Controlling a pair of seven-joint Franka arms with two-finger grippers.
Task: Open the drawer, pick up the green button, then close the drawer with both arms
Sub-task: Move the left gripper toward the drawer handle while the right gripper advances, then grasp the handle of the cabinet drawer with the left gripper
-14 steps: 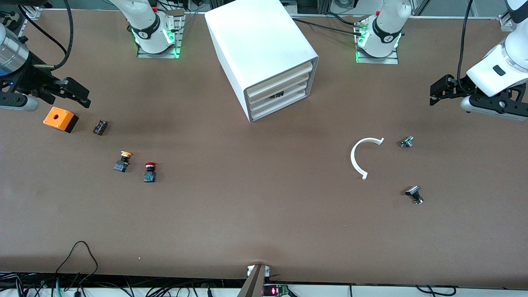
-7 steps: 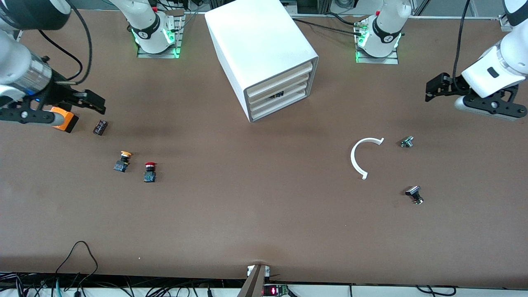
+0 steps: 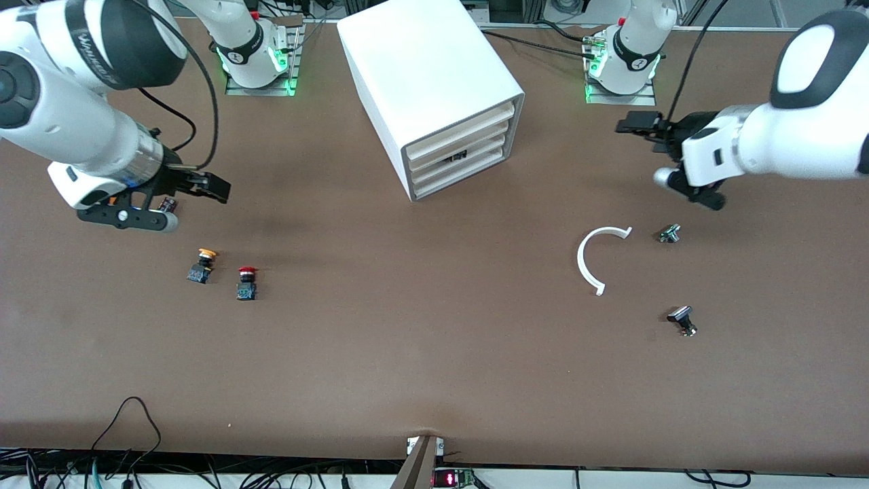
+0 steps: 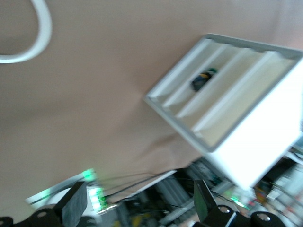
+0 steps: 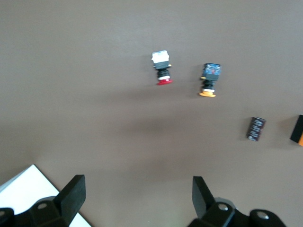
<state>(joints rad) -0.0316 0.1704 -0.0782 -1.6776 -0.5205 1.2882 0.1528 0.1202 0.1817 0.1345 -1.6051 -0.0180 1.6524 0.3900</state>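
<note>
Drawer (image 3: 459,157) shut in cabinet (image 3: 421,75), button (image 4: 203,79) dimly seen inside. Left claw (image 3: 638,123) open, up over counter (image 3: 421,339) near ring (image 3: 592,258), arm stretched toward cabinet. Right claw (image 3: 210,187) open, above yellow button (image 3: 201,265) and red button (image 3: 246,282).

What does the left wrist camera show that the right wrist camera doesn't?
Only the left wrist view shows the drawer fronts, a dark part with a green tip in a gap between them, and a white curved piece. Only the right wrist view shows the red button, yellow button and a small black part. Both show the brown table, the white cabinet and an open hand.
</note>
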